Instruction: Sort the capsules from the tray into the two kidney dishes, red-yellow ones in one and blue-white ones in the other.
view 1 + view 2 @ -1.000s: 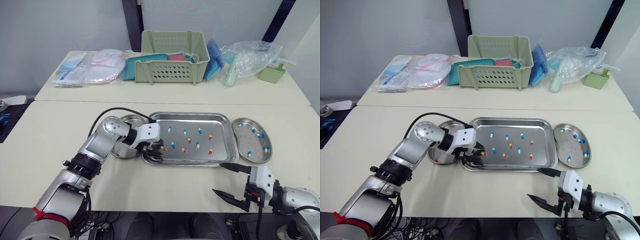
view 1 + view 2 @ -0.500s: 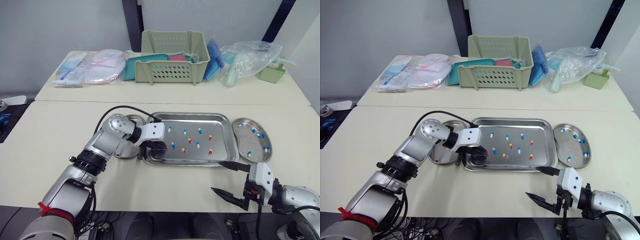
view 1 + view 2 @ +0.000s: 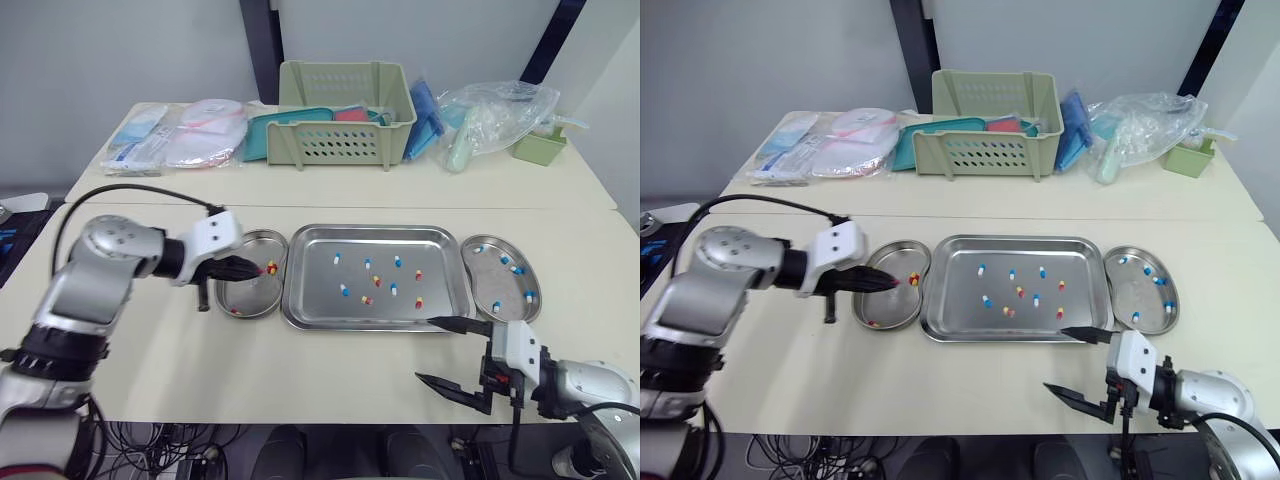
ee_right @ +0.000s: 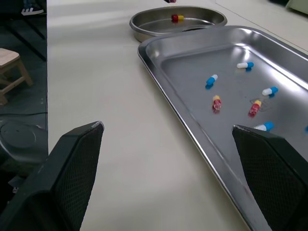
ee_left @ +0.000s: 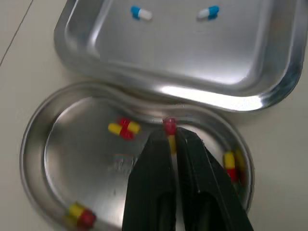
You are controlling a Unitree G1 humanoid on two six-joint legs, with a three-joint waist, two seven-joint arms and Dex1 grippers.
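Left gripper (image 3: 262, 268) swung off tray (image 3: 320, 295) to left kidney dish (image 3: 245, 290), clamping red-yellow capsule (image 5: 170, 128) lengthwise along fingers over dish's floor; right gripper (image 3: 425, 348) agape, farther.

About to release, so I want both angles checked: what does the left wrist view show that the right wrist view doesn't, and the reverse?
Left wrist view, not the right: the left hand shut on a red-yellow capsule, held above the left kidney dish. Right wrist view, not the left: the right hand open above the table beside the tray, and loose red-yellow capsules in the tray. Both: the tray with blue-white capsules, and the dish with sorted red-yellow capsules lying in it.
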